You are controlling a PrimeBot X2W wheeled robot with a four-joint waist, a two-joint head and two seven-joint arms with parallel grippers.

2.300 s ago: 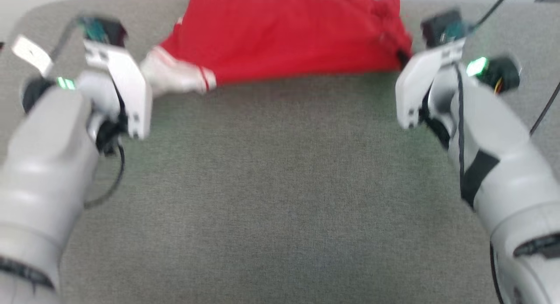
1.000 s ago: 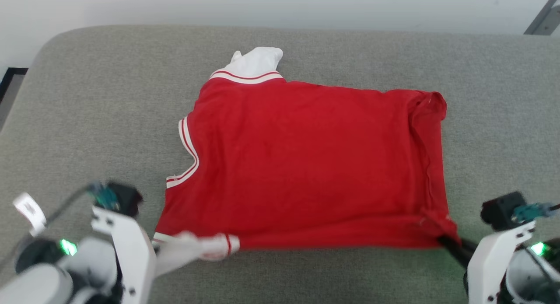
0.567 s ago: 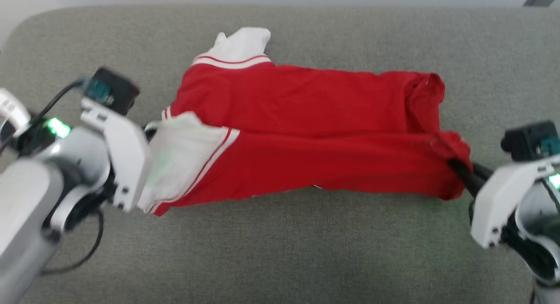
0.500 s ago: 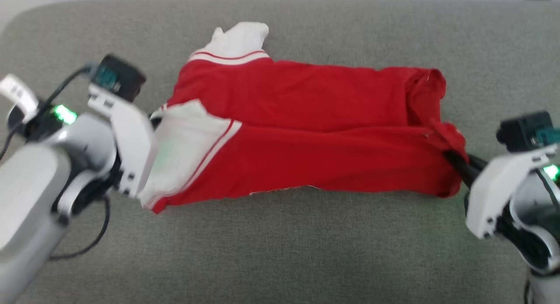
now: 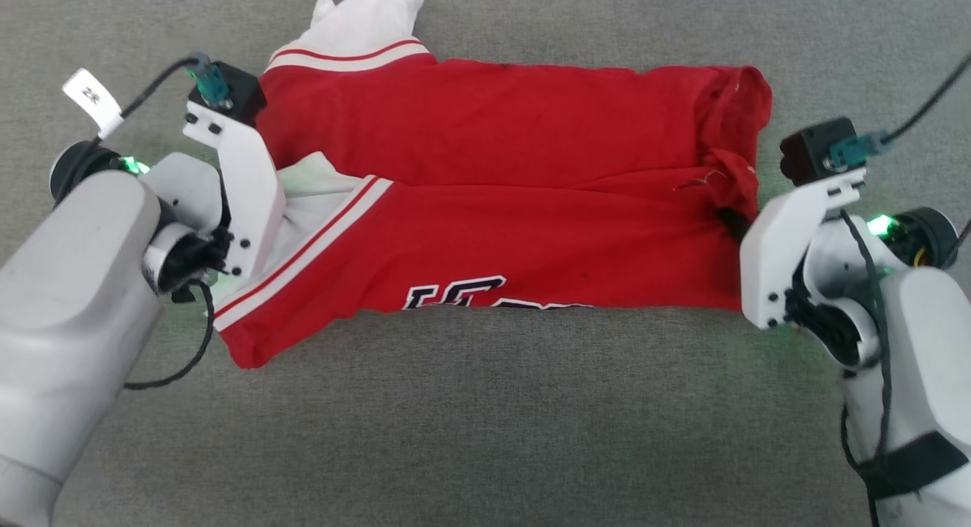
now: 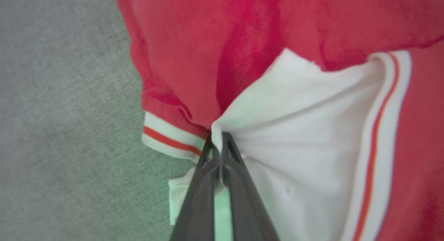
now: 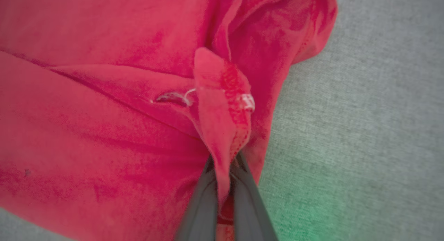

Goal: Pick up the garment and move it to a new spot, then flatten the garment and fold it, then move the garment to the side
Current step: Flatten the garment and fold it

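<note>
Left wrist view: the left pincer [image 6: 218, 149], its two dark fingers pressed together, pinches a fold of the white sleeve [image 6: 305, 140] on the small red jersey-style garment [image 6: 194, 53], just beside a white-and-red striped band [image 6: 170, 138]. In the right wrist view the right pincer [image 7: 224, 166] is likewise clamped narrow on a bunched red corner of hem [image 7: 222, 105], the cloth rising between its fingers. In the head view the garment stretches crosswise between the two pale arms, over the middle of the grey woven fabric surface [image 5: 485, 421]. A nearer layer overlaps the farther one along a long crease. Black, white-outlined lettering [image 5: 470, 293] peeks out, cut off, along the nearer edge. A striped trim [image 5: 303, 254] runs diagonally by the left pincer's end, and the other white sleeve [image 5: 372, 15] lies crumpled at the far side. Whether the nearer layer rests on the surface or hangs just above it cannot be told.
</note>
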